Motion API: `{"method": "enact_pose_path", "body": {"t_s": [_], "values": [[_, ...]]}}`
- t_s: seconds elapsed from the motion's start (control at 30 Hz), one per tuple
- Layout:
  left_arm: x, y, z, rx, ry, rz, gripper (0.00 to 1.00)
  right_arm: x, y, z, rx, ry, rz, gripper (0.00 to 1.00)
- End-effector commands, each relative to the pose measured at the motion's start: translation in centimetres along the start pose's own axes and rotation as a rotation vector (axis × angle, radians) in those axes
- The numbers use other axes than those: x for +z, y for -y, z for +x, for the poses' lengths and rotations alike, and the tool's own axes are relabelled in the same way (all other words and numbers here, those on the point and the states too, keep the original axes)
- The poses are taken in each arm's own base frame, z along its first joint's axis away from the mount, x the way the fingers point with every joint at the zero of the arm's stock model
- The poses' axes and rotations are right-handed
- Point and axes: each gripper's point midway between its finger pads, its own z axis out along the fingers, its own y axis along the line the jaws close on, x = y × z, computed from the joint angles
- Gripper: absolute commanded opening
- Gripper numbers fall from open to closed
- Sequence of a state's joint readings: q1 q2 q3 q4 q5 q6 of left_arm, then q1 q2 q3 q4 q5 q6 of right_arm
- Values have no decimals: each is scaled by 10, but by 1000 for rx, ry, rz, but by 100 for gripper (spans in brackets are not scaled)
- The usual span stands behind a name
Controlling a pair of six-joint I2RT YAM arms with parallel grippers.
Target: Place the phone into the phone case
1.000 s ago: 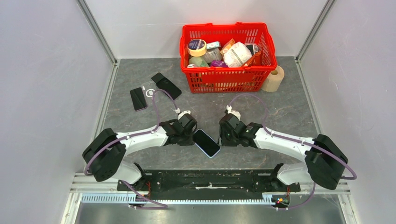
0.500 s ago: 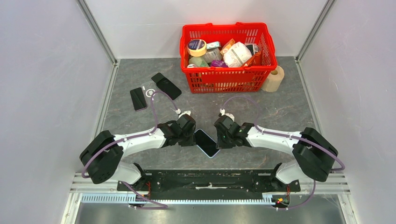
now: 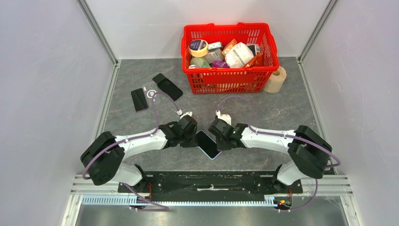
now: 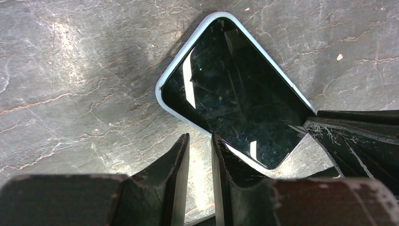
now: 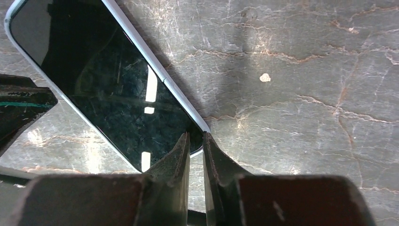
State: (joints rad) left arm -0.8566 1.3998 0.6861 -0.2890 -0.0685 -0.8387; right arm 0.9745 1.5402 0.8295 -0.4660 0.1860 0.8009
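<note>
A black-screened phone with a pale blue rim [image 3: 207, 146] lies flat and slantwise on the grey table between my two grippers. It shows in the left wrist view [image 4: 235, 94] and the right wrist view [image 5: 108, 89]. My left gripper [image 3: 193, 137] is at the phone's left long edge, jaws nearly together with only table in the gap [image 4: 200, 137]. My right gripper [image 3: 218, 140] is at the phone's right edge, near a corner. Its jaws are nearly together, with tips [image 5: 195, 136] straddling the rim, one over the screen and one off it.
A black phone [image 3: 139, 99], a clear case with a ring [image 3: 150, 89] and another black slab [image 3: 168, 86] lie at the back left. A red basket [image 3: 226, 81] full of goods stands at the back. A paper roll [image 3: 276, 79] is beside it.
My right gripper has come down at the phone's right edge and nearly closed. The left gripper has stayed at the left edge. The phone has stayed in place.
</note>
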Motion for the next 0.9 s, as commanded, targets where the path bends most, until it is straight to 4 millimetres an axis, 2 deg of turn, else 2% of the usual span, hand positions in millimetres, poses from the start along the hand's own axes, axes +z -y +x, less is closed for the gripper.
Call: {"method": "enact_pose_path", "body": {"t_s": [0.0,0.3,0.6,0.87], "values": [[1,6,-7,-15,21,18,30,34,4,51,-37,-119,64,6],[1,3,-6,-11,20,5,30,45,7,74,-67,-152,119,2],[-8,-1,-9,-15,39,-7,31,11,4,45,-83,-58,98,11],[-13,-1,-14,-15,57,-13,32,10,22,60,-91,-93,141,11]]}}
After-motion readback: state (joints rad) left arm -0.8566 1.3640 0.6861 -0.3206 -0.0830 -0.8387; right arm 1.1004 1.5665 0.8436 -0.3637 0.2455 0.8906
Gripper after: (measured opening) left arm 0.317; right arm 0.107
